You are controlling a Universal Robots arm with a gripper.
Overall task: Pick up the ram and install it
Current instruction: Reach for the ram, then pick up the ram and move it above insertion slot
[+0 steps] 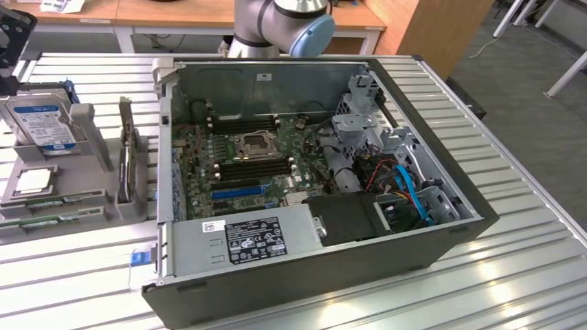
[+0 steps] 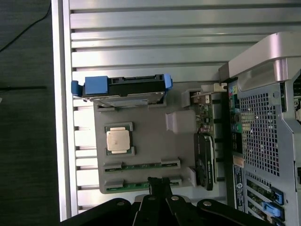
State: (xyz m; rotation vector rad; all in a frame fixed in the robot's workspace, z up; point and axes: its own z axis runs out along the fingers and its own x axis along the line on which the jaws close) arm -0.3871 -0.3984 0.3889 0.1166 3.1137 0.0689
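Observation:
Two slim green ram sticks [image 2: 141, 165] lie side by side in slots of a grey holder [image 2: 150, 141] on the table beside the case; in the exterior view they [image 1: 53, 201] sit at its front. My gripper [image 2: 159, 182] hangs well above the holder, fingertips pressed together and holding nothing, in line with the outer stick [image 2: 134, 186]. The exterior view catches the gripper [image 1: 13, 41] at the far left, above the hard drive. Inside the open case, dark memory slots [image 1: 247, 165] flank the processor socket [image 1: 252, 144].
The holder also carries a blue-and-silver hard drive [image 1: 41, 124], a square silver processor chip [image 2: 117, 141] and an upright black card [image 2: 205, 160]. The open computer case [image 1: 440, 240] lies on a slatted metal table [image 1: 513, 275], its power supply [image 1: 252, 237] at the front.

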